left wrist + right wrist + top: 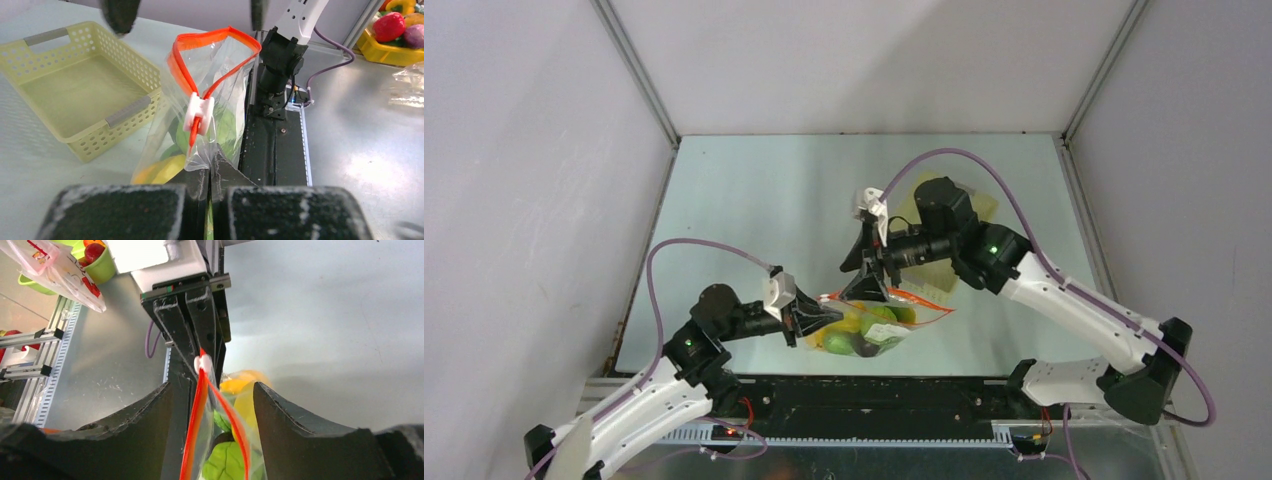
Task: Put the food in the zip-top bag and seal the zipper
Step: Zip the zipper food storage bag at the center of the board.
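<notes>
Bag (162,127) of food (165,170) sits beside a yellow basket (85,90). The left gripper (210,187) pinches its corner by the slider (198,112), and the right gripper (212,390) gapes wide astride the zipper (192,430).

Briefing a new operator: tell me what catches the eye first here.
Mid-frame, the bag of green and yellow food shows its red-orange zipper gaping. The left gripper pinches its corner beside the white slider; the open right gripper straddles the mouth.
</notes>
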Motion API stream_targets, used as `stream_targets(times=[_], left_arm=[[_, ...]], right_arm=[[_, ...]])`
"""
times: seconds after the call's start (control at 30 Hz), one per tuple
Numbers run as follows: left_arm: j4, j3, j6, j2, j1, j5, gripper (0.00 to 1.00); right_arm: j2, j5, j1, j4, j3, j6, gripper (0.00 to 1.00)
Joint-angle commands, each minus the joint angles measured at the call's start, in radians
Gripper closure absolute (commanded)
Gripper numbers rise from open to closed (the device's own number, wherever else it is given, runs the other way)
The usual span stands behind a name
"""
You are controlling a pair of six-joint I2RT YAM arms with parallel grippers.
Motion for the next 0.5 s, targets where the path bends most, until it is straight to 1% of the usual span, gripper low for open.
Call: stream_targets(times=[0.0,0.17,0.33,0.47], left_arm=[[0.005,0.063,0.061,-0.001,-0.004,0.007,1.0],[0.002,0.069,0.051,0.002,-0.004,-0.014,1.0],[0.003,0.067,0.037,0.001,-0.004,-0.02,1.0],[0.002,0.066,0.034,-0.005,-0.005,-0.031,1.0]], right_arm=[[0.075,-0.042,0.013,0.003,0.097,-0.007,0.37],[0.135,-0.032,0.054,-0.015,0.142,-0.006,0.38],[0.179,0.032,0.092,-0.082,0.208,-0.031,0.39],[0.199,0.056,0.111,-0.121,0.227,-0.055,0.43]])
